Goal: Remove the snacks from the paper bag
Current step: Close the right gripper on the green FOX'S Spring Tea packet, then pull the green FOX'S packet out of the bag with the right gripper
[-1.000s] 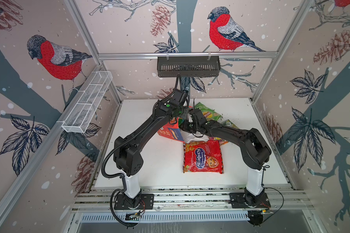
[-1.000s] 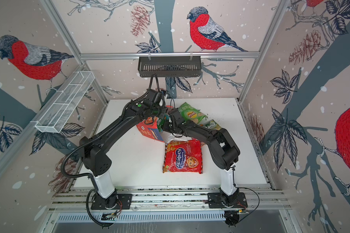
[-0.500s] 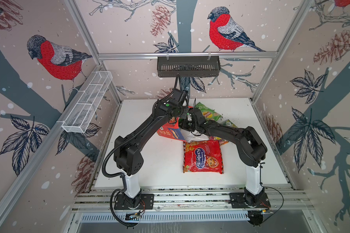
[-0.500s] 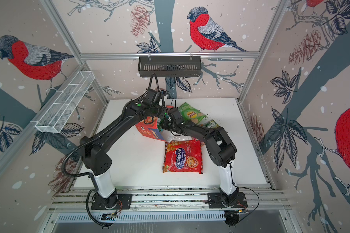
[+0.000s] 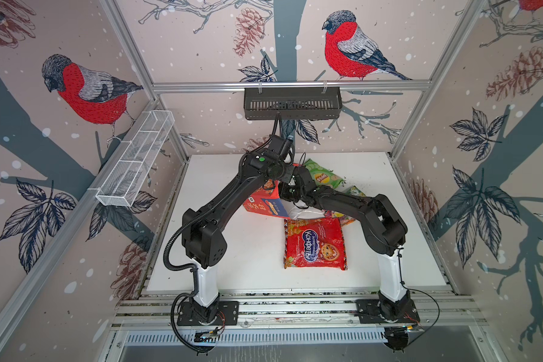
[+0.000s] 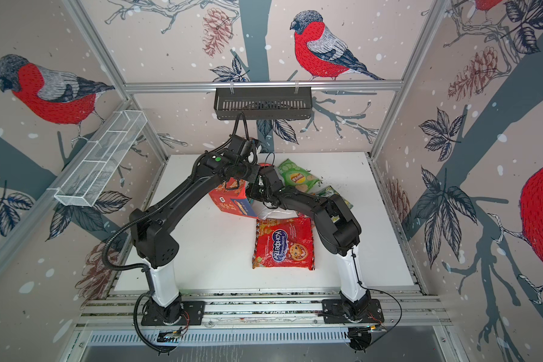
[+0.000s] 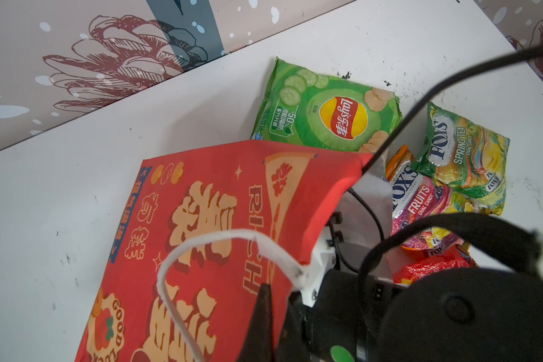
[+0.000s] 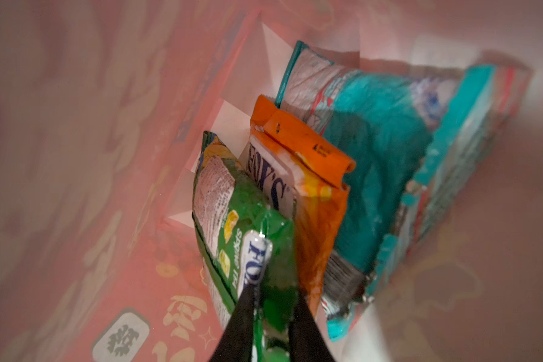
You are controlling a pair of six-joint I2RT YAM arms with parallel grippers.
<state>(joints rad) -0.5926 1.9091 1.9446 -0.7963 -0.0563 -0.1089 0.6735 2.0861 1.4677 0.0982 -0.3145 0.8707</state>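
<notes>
White tabletop [image 5: 232, 257], booth walls papered with bullfinches and pine cones.

Nearest the arm bases: large glossy red plastic packet [image 5: 314, 243] with a blue logo and a cartoon face. It lies flat on the table, already out.

Just behind it: red-orange paper gift bag [image 5: 262, 202] with gold-white characters and a blue panel. It lies on its side, white-lined mouth facing the right arm.

Left gripper [image 7: 273, 308]: jaws fully closed, pinching the bag's upper rim beside the white cord handle [image 7: 182, 257] and holding that wall up.

Right gripper [image 8: 273, 296]: sits inside the bag. Jaws narrowed to a slim gap, one finger on each face of a small green Fox's candy pack [image 8: 232, 225], gripping it. Next to it in the bag is an orange Fox's candy pack [image 8: 311, 175], then a crinkled teal packet [image 8: 383, 156].

Past the bag's mouth, on the table: pink-orange Fox's Fruits pack [image 7: 420, 207] touching a green-yellow Fox's Spring Tea pack [image 7: 464, 156].

Farther back: green Lay's chip bag [image 7: 326, 116], near edge hidden by the bag's rim.

Farthest: black slotted tray [image 5: 292, 103] on the back rail. White wire basket [image 5: 135, 163] on the left wall.
</notes>
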